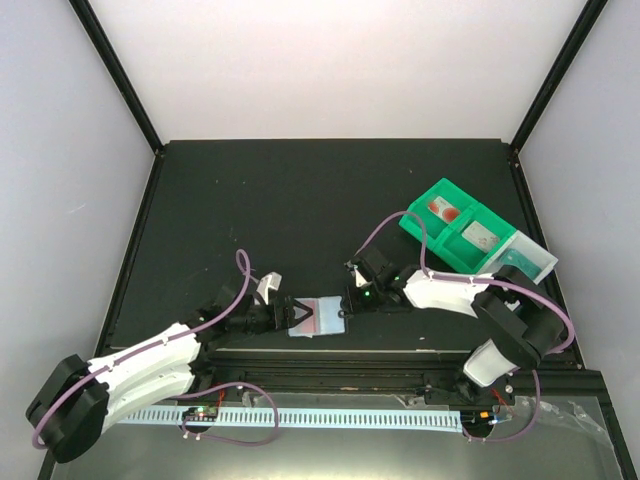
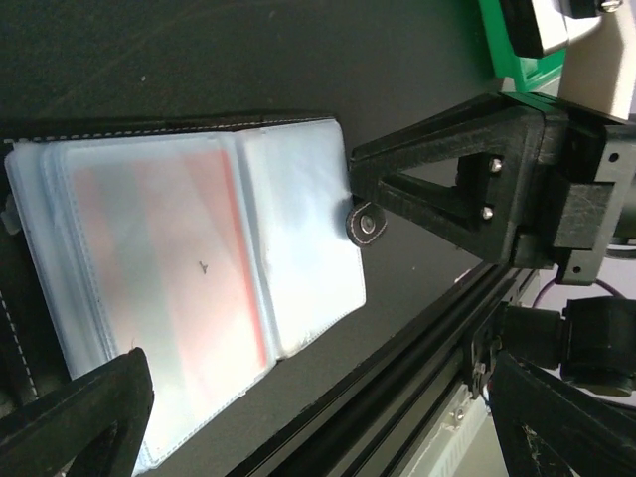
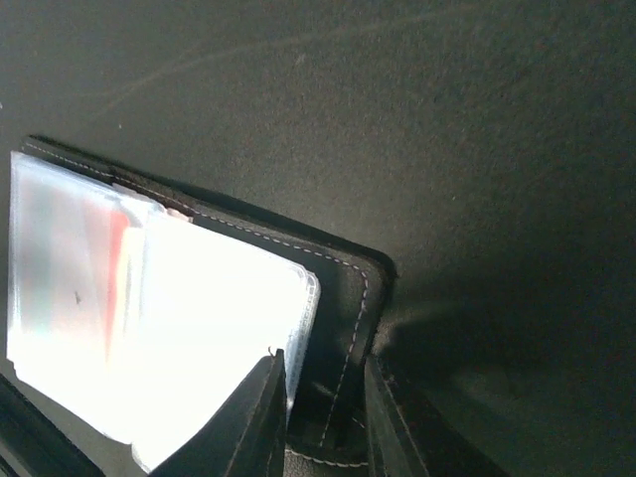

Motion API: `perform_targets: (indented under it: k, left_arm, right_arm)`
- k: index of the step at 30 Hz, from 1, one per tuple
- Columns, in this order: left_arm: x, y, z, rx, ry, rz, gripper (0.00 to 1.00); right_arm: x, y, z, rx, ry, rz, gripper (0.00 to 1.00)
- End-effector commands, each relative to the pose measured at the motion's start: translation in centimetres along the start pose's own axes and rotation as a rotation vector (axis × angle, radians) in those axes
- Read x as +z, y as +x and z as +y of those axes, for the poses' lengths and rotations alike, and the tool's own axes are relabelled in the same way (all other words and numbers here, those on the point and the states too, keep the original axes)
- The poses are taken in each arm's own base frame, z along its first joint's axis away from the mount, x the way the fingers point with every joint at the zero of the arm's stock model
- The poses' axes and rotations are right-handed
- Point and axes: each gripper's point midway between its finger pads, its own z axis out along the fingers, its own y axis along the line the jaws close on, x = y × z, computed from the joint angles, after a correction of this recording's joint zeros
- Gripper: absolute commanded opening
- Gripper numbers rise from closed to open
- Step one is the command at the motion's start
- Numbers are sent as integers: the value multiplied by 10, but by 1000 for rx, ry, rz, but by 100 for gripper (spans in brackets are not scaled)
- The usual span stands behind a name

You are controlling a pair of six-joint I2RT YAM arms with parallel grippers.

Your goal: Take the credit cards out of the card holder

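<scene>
The card holder lies open on the desk, close to its near edge between the arms. A red-striped credit card sits in a clear pocket. I'd judge it light, stiff and slick, with a soft sleeve that will cling, so take it by its edge at the pocket mouth. Glare hides that mouth, and any cards underneath.

The right pincer appears to nip the black cover's stitched rim by the snap tab. The left pincer gapes wide, holding nothing. The green tray's contents are too small to name.
</scene>
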Motion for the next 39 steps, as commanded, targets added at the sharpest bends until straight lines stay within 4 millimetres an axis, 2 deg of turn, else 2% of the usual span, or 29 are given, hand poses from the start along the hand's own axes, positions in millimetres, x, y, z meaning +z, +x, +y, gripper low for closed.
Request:
perform_targets:
  k: [1,20,28,39]
  left_arm:
    - [2,0,0,10,14,4,94]
    - [6,3,15,3,-63,26,95]
    - [1,2,13,13,-76,20,95]
    - [5,4,11,19,-51,36,96]
  right_arm:
    - [6,8,2,-4,-13,10,21]
    - [14,19,-6,3,7,30,15]
    - [13,18,-8,5,15,25,15]
    - [13,19,-9,7,22,26,15]
